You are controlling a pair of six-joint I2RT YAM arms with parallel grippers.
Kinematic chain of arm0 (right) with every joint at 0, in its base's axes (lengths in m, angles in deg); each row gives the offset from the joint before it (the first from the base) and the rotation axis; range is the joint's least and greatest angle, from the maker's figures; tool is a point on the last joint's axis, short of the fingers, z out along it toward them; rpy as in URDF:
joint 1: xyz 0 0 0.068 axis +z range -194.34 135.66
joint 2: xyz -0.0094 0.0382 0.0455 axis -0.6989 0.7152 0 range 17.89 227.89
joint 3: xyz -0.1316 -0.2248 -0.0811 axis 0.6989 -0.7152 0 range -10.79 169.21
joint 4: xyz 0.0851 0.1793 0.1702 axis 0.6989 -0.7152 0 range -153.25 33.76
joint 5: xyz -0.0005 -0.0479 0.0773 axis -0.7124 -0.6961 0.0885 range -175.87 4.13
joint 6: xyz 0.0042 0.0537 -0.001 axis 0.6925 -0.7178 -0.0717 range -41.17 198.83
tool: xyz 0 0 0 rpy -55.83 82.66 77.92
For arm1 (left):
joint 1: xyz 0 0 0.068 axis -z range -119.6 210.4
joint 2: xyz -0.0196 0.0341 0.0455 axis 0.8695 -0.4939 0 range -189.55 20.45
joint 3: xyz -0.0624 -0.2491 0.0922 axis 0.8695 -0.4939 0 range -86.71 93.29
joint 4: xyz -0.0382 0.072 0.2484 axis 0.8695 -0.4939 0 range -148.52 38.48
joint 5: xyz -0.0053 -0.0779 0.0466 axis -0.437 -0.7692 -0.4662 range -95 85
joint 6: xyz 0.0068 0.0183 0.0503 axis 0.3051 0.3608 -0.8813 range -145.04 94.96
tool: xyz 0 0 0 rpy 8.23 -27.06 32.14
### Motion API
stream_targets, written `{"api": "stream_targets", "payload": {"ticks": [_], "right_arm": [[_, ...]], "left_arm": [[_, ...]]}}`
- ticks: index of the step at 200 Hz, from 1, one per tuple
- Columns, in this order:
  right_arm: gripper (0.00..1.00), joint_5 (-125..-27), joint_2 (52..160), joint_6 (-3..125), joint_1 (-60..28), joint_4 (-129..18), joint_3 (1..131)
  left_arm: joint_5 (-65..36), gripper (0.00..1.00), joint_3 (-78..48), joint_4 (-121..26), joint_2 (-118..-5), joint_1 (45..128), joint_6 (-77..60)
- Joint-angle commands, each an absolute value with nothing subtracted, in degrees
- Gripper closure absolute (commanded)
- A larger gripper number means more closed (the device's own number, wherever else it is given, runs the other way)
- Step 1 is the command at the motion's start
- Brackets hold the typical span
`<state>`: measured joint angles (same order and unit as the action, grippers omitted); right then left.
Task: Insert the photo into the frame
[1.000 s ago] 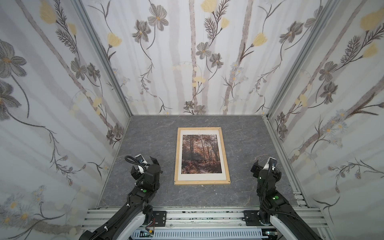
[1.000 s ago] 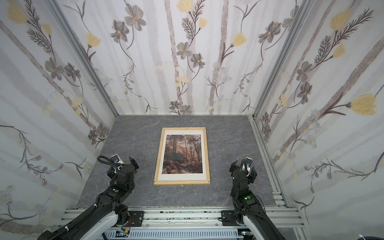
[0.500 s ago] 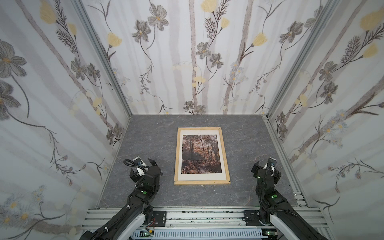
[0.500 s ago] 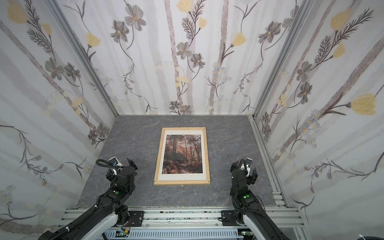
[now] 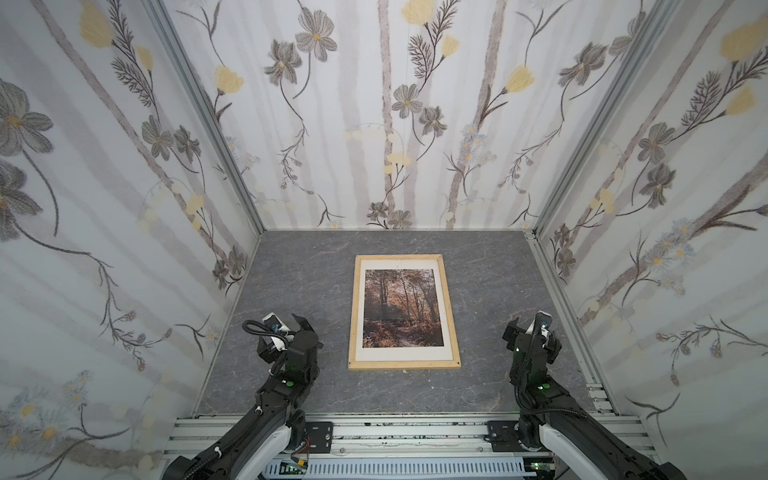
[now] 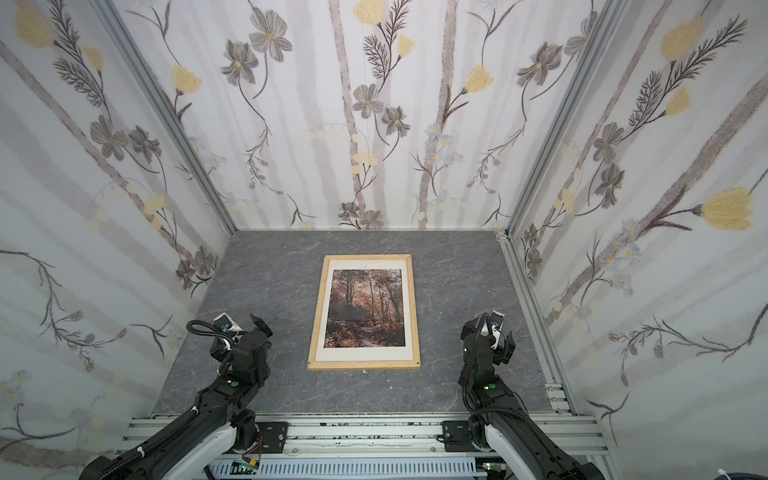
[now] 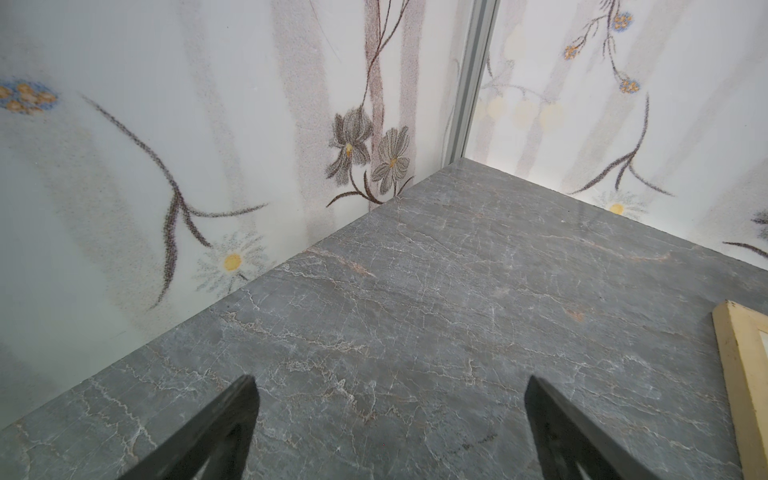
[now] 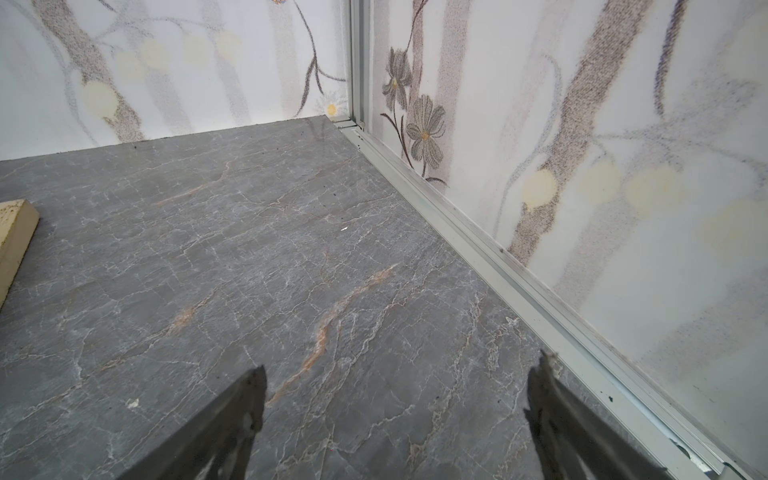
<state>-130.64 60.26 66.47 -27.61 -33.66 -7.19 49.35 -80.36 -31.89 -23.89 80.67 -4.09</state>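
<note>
Left claw (image 7: 390, 382): jaws wide, empty. It hangs low over the near left part of the surface (image 7: 415, 311), tips aimed toward the far left corner of the room. Only bare slab lies under the tips.

Right claw (image 8: 402, 365): jaws wide, empty. It hangs low over the near right part of the surface, with one tip close to the aluminium rail (image 8: 498, 270) that runs along the foot of the right wall.

Frame (image 5: 404, 365): flat on the middle of the surface, long sides running away from the arms. It lies between the two claws and well apart from both. Each wrist view catches just one pale wood corner at its edge, off to the side of the claw.

Photo (image 5: 400, 307): inside the frame, picture side up. It shows an orange-brown forest with a white border all round, its edges parallel to the wood strips in both top views.

Surface: dark grey stone-look slab with pale veins and a few rusty streaks.

Room: three tall walls (image 5: 395, 124) of white panels printed with grey and yellow flowers and pale vertical stripes. Aluminium posts (image 5: 208, 112) stand in the far corners. Slotted aluminium beams (image 5: 395, 432) along the near edge carry both arm bases.
</note>
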Motion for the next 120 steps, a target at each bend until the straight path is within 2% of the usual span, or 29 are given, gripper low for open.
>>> {"api": "stream_targets", "payload": {"ticks": [1, 120], "right_arm": [[0.03, -130.5, 61.8, 67.1, -28.0, -29.1, -6.5], [0.05, -128.5, 70.3, 67.0, -30.4, -21.5, -4.5]], "left_arm": [[49.9, 0.00, -80.1, -27.5, -25.2, 80.2, -4.9], [47.0, 0.00, -81.6, -15.4, -29.8, 77.7, -6.9]]}}
